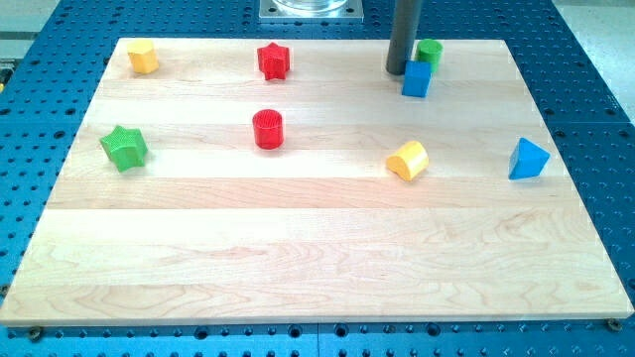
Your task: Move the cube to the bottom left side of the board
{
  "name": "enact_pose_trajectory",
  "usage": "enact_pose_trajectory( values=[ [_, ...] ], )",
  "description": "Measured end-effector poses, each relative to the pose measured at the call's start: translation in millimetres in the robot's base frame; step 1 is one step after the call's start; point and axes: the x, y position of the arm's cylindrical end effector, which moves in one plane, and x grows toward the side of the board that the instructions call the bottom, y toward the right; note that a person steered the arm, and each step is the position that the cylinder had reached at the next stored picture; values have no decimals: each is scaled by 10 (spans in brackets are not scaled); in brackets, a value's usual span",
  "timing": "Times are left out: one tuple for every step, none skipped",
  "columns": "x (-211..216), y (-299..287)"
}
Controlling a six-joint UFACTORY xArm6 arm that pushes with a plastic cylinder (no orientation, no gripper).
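The blue cube (417, 78) sits near the view's top right of the wooden board (317, 268). My tip (398, 70) stands just left of the cube, touching or almost touching its left side. A green block (430, 51) sits right behind the cube, partly hidden by it. The rod rises out of the view's top.
A yellow block (143, 57) is at the top left, a red star (273, 60) at the top middle, a red cylinder (268, 129) below it. A green star (124, 147) is at the left, a yellow cylinder (408, 160) right of centre, a blue triangular block (527, 159) at the right.
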Motion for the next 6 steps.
enact_pose_trajectory(
  values=[
    [294,44],
    [294,87],
    [244,200],
    [239,200],
    [239,214],
    [239,639]
  ],
)
